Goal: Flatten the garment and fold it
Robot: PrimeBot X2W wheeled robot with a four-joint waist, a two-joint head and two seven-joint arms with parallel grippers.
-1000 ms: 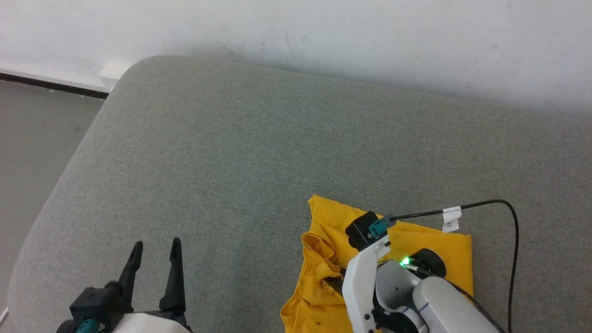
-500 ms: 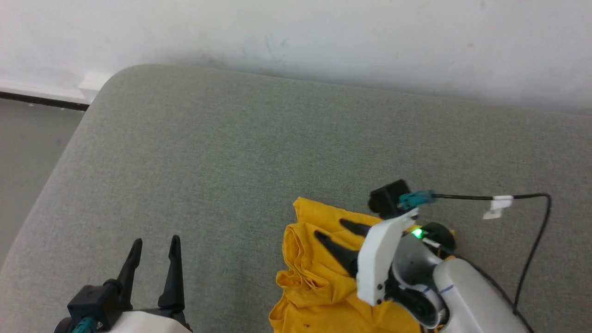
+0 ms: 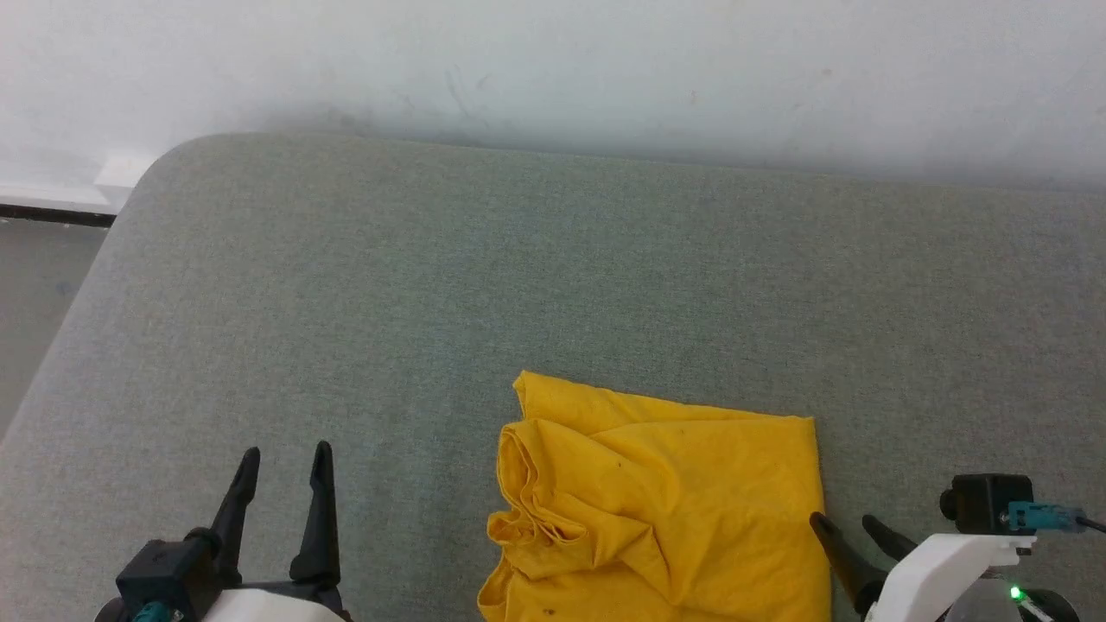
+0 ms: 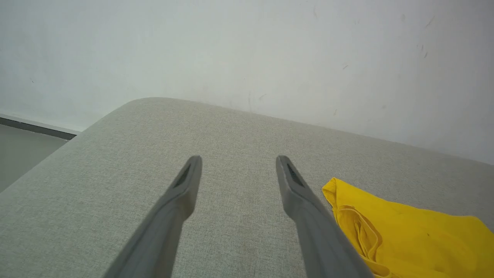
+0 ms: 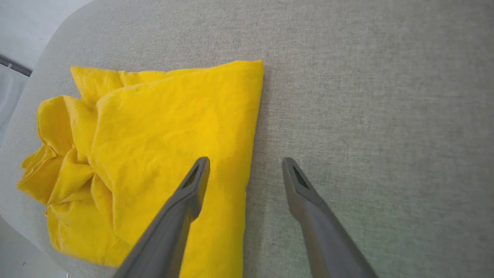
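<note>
**tk_folds:** ok so where's the shirt sitting right now?

**rigwatcher:** The bright yellow cotton T-shirt [image 3: 665, 501] is at the lower middle of the head view, a bit right of centre, and the bottom edge cuts it off. It's lying on the grey fabric-covered desk [image 3: 432, 285] with the rounded corner. It's folded into a rough rectangle with a plain yellow side up. The right half is smooth with a straight edge, and the left side is bunched into a few rumpled layers.

**tk_folds:** and the arms? holding anything?

**rigwatcher:** Nope. The left gripper [image 3: 286, 448] is at the lower left of the frame, jaws apart, with bare grey fabric under it and the shirt well off to its right. The right gripper [image 3: 842, 518] is at the lower right, jaws also spread wide with nothing between them. In its wrist view one dark finger [image 5: 185, 200] sits over the shirt's straight edge and the other is over bare desk. Can't tell if the first one is actually touching the cloth.

**tk_folds:** background?

**rigwatcher:** A scuffed white wall [image 3: 553, 69] runs across the top, and there's a sliver of grey floor [image 3: 34, 285] at the far left.
</note>
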